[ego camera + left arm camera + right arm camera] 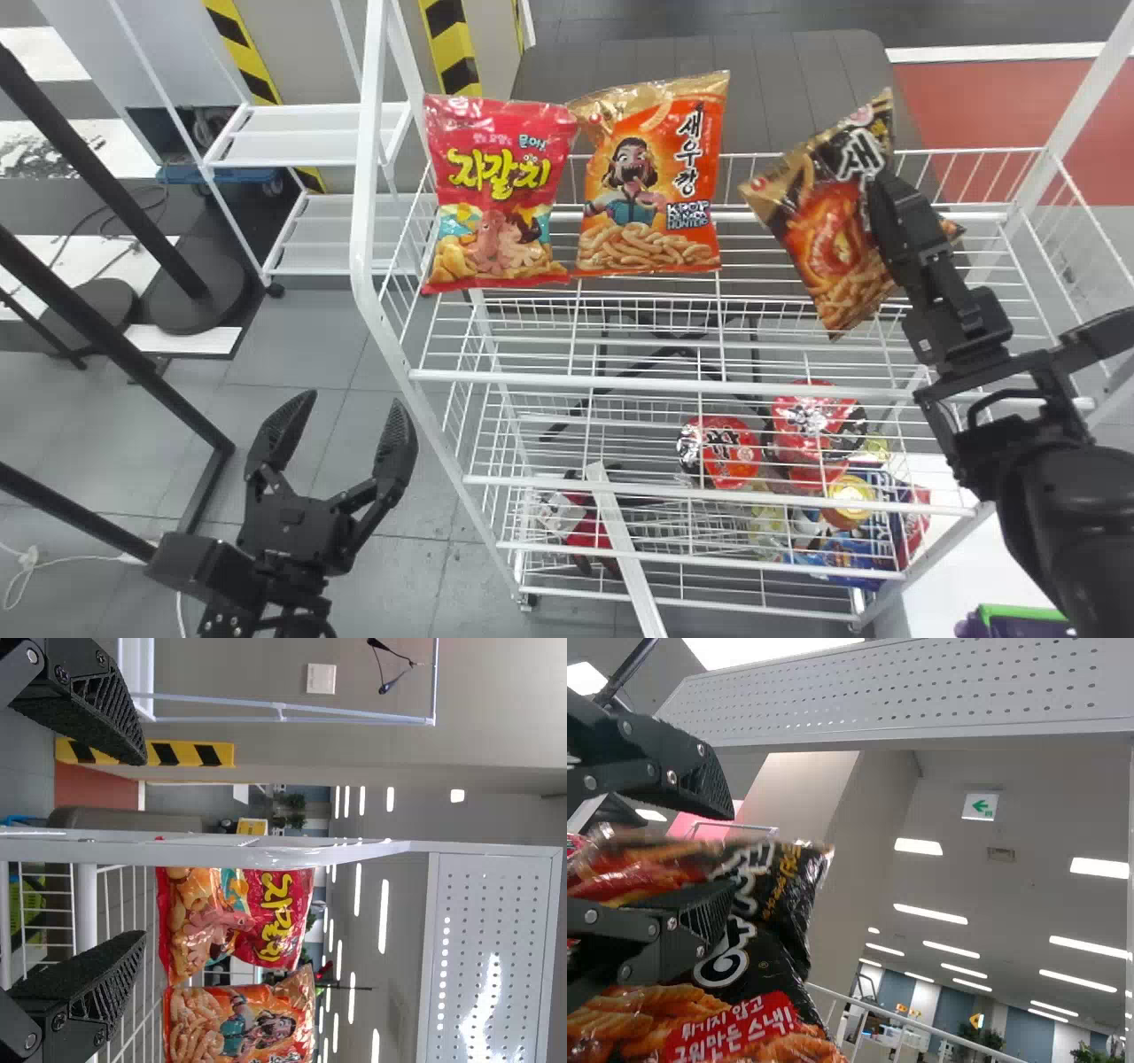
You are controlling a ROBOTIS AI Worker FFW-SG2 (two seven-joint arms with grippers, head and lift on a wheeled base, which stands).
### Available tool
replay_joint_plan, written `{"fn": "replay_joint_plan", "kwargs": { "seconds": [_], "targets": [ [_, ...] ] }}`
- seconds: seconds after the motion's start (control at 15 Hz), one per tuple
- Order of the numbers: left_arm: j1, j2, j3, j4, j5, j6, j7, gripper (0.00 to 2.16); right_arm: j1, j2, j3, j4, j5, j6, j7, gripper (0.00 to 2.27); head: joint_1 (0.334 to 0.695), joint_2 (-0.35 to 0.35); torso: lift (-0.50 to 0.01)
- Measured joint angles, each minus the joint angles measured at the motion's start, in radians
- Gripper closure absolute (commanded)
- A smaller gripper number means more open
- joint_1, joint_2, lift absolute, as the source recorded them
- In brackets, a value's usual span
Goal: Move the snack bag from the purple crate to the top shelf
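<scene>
"Where are you holding that snack bag?"

"I'm keeping the black-and-gold snack bag point(828, 221) at the right part of the top shelf point(549, 377), and it's tilting, its top leaning left."

"Are you pinching it?"

"My right jaws point(882, 188) are coming in from its right side, and I'm pinching it near that edge, as far as I can judge; in my wrist view, part of the bag is hiding behind one jaw, so I'm hedging a little."

"And your other pair?"

"My left jaws point(353, 408) are spreading wide and empty over the floor point(461, 567), left of the white wire rack point(365, 177)."

"Who's sharing the shelf?"

"A red snack bag point(500, 190) is standing upright at the left, and an orange snack bag point(651, 177) is standing just beside it. Mine is tilting to the right of them both, apart from the orange one. Lower down, a round red package point(722, 452) is sitting inside the rack."
</scene>
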Motion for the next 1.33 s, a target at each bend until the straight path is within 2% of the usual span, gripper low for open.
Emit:
{"fn": "replay_joint_plan", "kwargs": {
  "seconds": [0.47, 0.73, 1.0, 1.07, 1.33],
  "targets": [
    [0.012, 0.0, 0.004, -0.012, -0.002, -0.01, 0.002, 0.13, 0.041, 0.0, -0.001, -0.052, -0.008, 0.038, -0.011, 0.09, 0.695, 0.122, 0.0],
    [0.02, 0.001, 0.011, -0.017, -0.002, -0.012, 0.002, 0.13, 0.114, 0.0, 0.017, -0.196, -0.037, 0.115, -0.044, 0.09, 0.695, 0.144, 0.0],
    [0.025, 0.002, 0.012, -0.021, -0.002, -0.017, 0.002, 0.13, 0.215, 0.0, 0.093, -0.426, -0.02, 0.114, -0.177, 0.09, 0.695, 0.188, 0.0],
    [0.026, 0.002, 0.013, -0.021, -0.002, -0.017, 0.002, 0.13, 0.245, 0.0, 0.122, -0.505, 0.019, 0.097, -0.238, 0.09, 0.695, 0.198, 0.0],
    [0.027, 0.002, 0.017, -0.021, -0.002, -0.017, 0.003, 0.13, 0.343, 0.0, 0.262, -0.829, 0.282, 0.022, -0.493, 0.18, 0.695, 0.267, 0.0]
  ]
}}
